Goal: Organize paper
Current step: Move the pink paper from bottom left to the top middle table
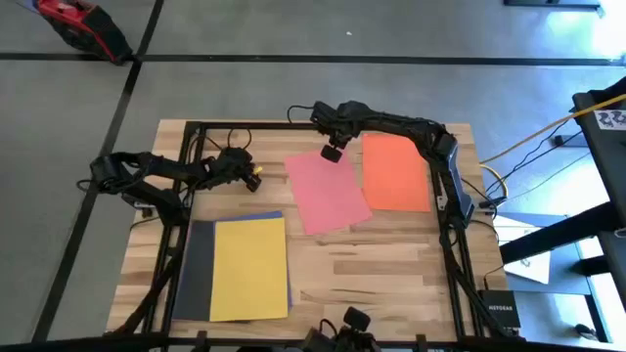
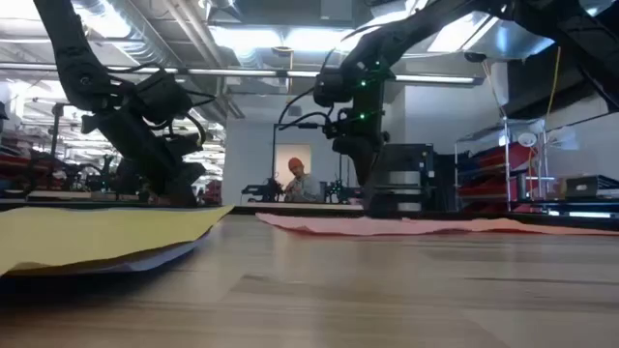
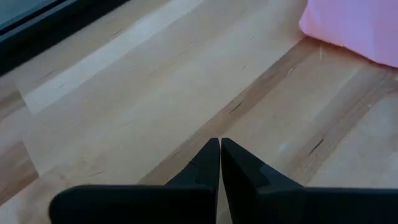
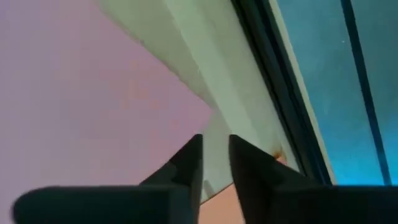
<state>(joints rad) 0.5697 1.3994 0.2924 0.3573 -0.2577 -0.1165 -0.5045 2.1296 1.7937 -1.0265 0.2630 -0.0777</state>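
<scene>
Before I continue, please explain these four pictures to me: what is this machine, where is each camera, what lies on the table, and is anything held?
This is a robot with two dark arms at a wooden table. One camera looks down from above, one sits at table height, and one rides on each wrist. On the table lie a pink sheet, an orange sheet, and a yellow sheet stacked on darker ones. The left gripper is shut and holds nothing. The right gripper, slightly open, is at the pink sheet's far corner.
</scene>
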